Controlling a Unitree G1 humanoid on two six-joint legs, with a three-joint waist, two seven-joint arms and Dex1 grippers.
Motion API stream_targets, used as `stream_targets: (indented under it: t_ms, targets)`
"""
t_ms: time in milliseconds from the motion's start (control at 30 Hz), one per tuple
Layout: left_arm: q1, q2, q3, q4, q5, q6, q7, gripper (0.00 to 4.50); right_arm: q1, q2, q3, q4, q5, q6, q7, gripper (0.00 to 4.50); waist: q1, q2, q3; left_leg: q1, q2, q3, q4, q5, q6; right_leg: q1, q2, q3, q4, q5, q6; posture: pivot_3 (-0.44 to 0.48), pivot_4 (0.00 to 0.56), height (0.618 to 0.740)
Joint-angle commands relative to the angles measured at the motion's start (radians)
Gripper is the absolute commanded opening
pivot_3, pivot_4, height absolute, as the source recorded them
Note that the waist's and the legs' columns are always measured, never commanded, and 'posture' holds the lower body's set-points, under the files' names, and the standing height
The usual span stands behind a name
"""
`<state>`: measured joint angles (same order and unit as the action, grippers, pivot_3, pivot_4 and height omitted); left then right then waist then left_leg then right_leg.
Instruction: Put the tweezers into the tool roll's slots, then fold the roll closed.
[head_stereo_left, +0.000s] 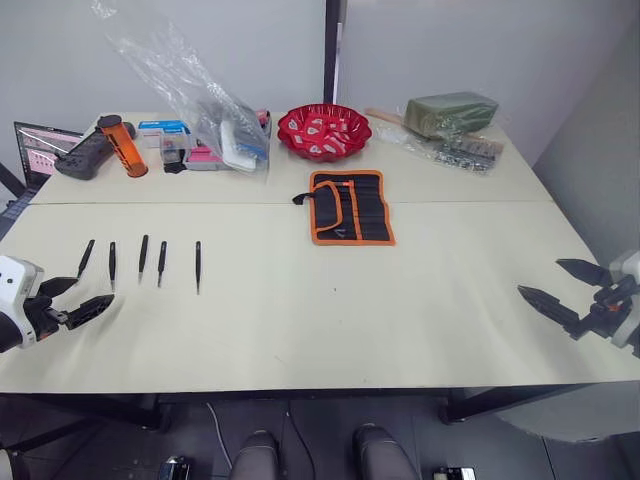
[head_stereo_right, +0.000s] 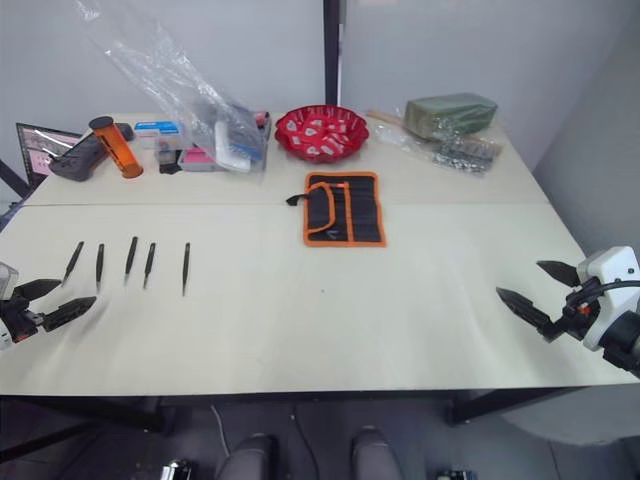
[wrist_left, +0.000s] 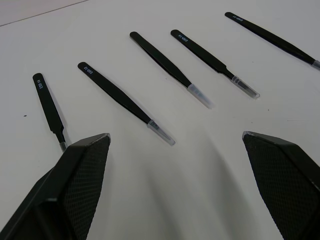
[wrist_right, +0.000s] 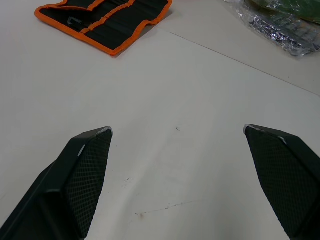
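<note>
**Tweezers laid out, roll open, nothing yet picked up**

The five tweezers (head_stereo_left: 142, 260) lie in a loose row on the robot's left side of the worktop (head_stereo_left: 300, 320), each apart from its neighbours and none crossing another, their pointed ends toward the near edge. That spacing looks deliberate: a finger can come down on either side of one without disturbing the next. In the left wrist view several carry clear tip guards.

The tool roll (head_stereo_left: 350, 206) lies unfolded and flat near the middle of the worktop, well apart from the tweezers and farther back, its orange binding framing the black inner face. The slots (head_stereo_left: 366, 208) face up, so a tweezer can be slid in without first opening anything. No tweezer is visible in them.

The left end effector (head_stereo_left: 70, 301) hovers just near of the row with its fingers spread wide and empty, which suits an approach to one of the outer tweezers. The right end effector (head_stereo_left: 566, 286) hangs near the right edge, also wide open and holding nothing, well clear of the roll; it seems parked until the roll needs steadying or folding.

Along the back edge sit a red bowl (head_stereo_left: 324, 131), an orange cylinder (head_stereo_left: 122, 145), a black controller (head_stereo_left: 84, 155), a crumpled plastic bag (head_stereo_left: 195, 95) and a green wrapped block (head_stereo_left: 452, 113), all out of the working path.
</note>
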<state>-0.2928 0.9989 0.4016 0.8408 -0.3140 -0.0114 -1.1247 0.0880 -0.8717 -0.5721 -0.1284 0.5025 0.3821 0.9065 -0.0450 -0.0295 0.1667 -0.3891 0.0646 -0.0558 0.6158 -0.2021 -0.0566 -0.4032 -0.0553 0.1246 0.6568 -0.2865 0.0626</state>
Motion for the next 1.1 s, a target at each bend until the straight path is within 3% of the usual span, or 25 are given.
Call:
stream_targets:
  t_ms: [33, 300, 433, 567, 800, 900, 1100]
  targets:
    - [-0.019, -0.003, -0.002, -0.083, -0.02, 0.029, -0.004, 4.5, -0.012, 0.009, -0.019, -0.031, 0.028, 0.02, -0.015, 4.46, 0.0, 0.0, 0.0, 0.0, 0.0, 0.0, 0.0, 0.0, 0.0, 0.0, 0.0, 0.0, 0.0, 0.0, 0.0, 0.0, 0.15, 0.735]
    - [-0.156, -0.067, -0.118, -0.451, -0.127, 0.34, -0.075, 4.5, -0.055, 0.102, 0.079, -0.241, 0.074, 0.167, -0.19, 4.46, 0.007, 0.0, 0.0, -0.002, 0.0, -0.001, 0.003, 0.0, 0.0, 0.0, 0.0, 0.0, 0.001, 0.0, 0.0, 0.0, 0.15, 0.735]
    - [-0.159, -0.081, -0.18, -0.582, -0.15, 0.409, -0.119, 4.5, -0.133, 0.166, 0.197, -0.35, 0.078, 0.306, -0.346, 4.46, -0.009, 0.0, 0.0, -0.001, 0.0, -0.001, 0.002, 0.0, 0.001, 0.0, 0.001, 0.0, 0.001, 0.0, 0.0, 0.0, 0.15, 0.735]
    - [-0.147, -0.109, -0.203, -0.702, -0.19, 0.471, -0.122, 4.5, -0.301, 0.29, 0.346, -0.369, 0.03, 0.371, -0.512, 4.46, -0.021, 0.0, 0.0, -0.001, 0.001, -0.002, 0.002, -0.001, 0.001, -0.001, 0.002, 0.0, 0.003, 0.0, -0.001, 0.0, 0.15, 0.735]
    - [-0.112, -0.164, -0.199, -0.789, -0.221, 0.503, -0.073, 4.5, -0.601, 0.534, 0.432, -0.081, 0.029, 0.423, -0.621, 4.46, -0.02, 0.0, 0.0, -0.002, 0.001, -0.003, 0.002, 0.0, 0.001, -0.001, 0.001, 0.0, 0.002, 0.001, -0.001, 0.0, 0.15, 0.735]
    - [-0.098, -0.178, -0.192, -0.803, -0.216, 0.501, -0.043, 4.5, -0.697, 0.592, 0.479, 0.102, -0.058, 0.334, -0.642, 4.46, -0.018, 0.0, 0.0, -0.003, 0.0, -0.004, 0.002, 0.0, 0.001, -0.001, 0.001, 0.0, 0.002, 0.001, -0.001, 0.0, 0.15, 0.735]
    - [-0.062, -0.21, -0.174, -0.857, -0.224, 0.502, 0.018, 4.5, -0.875, 0.703, 0.448, 0.47, -0.114, 0.19, -0.679, 4.46, -0.025, 0.0, 0.0, -0.003, 0.0, -0.004, 0.002, 0.0, 0.001, -0.002, 0.001, -0.001, 0.003, 0.001, -0.002, 0.0, 0.15, 0.735]
